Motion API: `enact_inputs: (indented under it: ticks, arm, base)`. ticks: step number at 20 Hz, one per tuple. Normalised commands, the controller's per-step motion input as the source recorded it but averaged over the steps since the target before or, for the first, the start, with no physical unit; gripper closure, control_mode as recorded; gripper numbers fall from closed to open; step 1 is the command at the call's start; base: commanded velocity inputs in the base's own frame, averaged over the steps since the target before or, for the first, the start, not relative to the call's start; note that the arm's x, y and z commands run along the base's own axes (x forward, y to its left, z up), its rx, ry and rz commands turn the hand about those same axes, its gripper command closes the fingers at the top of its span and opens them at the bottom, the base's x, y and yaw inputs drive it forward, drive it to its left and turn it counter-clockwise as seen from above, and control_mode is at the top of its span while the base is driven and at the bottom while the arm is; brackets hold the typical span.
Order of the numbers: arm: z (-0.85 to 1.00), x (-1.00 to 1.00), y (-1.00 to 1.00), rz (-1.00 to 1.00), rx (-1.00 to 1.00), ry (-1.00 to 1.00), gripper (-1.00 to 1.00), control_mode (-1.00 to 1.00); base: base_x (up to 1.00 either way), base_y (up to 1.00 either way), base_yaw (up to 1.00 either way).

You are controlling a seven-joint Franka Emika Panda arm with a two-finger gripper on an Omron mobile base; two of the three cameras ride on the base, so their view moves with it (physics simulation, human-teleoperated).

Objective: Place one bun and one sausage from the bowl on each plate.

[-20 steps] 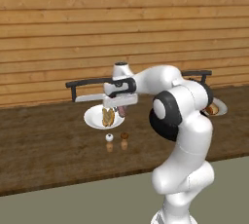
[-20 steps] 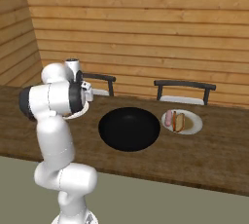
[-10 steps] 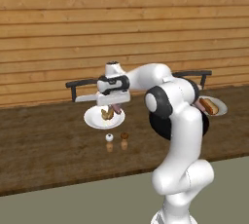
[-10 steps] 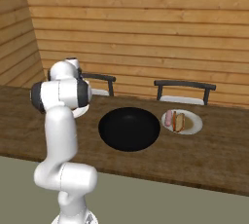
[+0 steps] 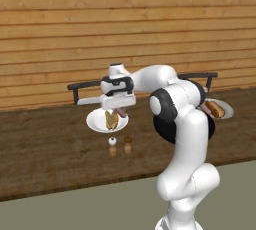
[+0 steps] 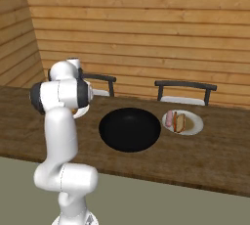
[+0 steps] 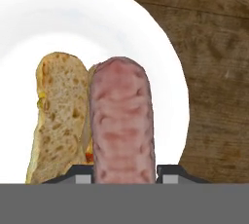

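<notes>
tool (image 7: 124, 169): clamped on sausage (image 7: 121, 125)
plate (image 7: 165, 67): under sausage, bun (image 7: 58, 116) at 9 o'clock
rim: bare white toward 3 o'clock

No legible text, labels, brand marks, numbers or signs appear on any surface in the three current views.

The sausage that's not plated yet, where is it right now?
The sausage is in the gripper, held over the plate beside the bun.
</notes>
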Motion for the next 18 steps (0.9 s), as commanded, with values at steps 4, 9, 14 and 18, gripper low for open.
enact_inputs:
  ticks: [4, 9, 14, 18]
  arm:
    - [0.0, 0.06, -0.15, 0.0, 0.02, 0.0, 1.0, -1.0]
    - [-0.03, 0.1, 0.01, 0.0, 0.0, 0.0, 1.0, -1.0]
    - [0.0, 0.0, 0.0, 0.0, 0.0, 0.0, 1.0, -1.0]
    - [0.0, 0.0, 0.0, 0.0, 0.0, 0.0, -1.0, -1.0]
  base:
    - [0.0, 0.0, 0.0]
    - [0.0, 0.0, 0.0]
    - [0.0, 0.0, 0.0]
    - [0.0, 0.0, 0.0]
